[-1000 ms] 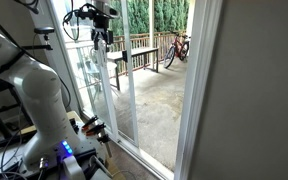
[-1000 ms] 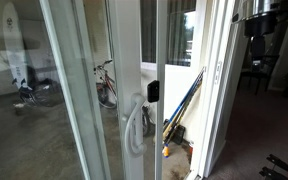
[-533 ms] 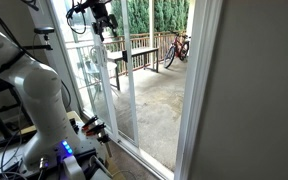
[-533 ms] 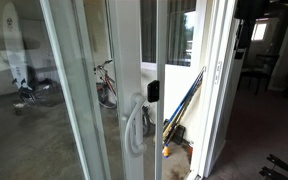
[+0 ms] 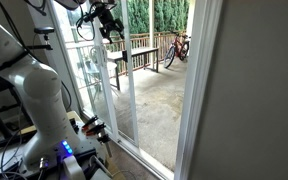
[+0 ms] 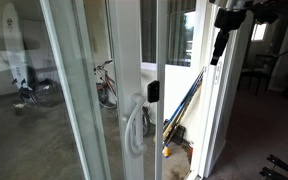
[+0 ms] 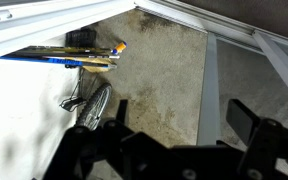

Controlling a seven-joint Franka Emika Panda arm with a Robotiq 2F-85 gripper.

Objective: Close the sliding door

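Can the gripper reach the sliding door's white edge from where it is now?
Probably yes. The gripper hangs high up, close beside the sliding door, and nothing shows between them. Whether it already touches the edge, I cannot tell.

Clear, glossy glass on the sliding door, with a smooth white frame around it. Outside, the patio floor is rough, matt, stained concrete, with a brown wooden railing. The arm shines in glossy white plastic; the end effector looks matt black.
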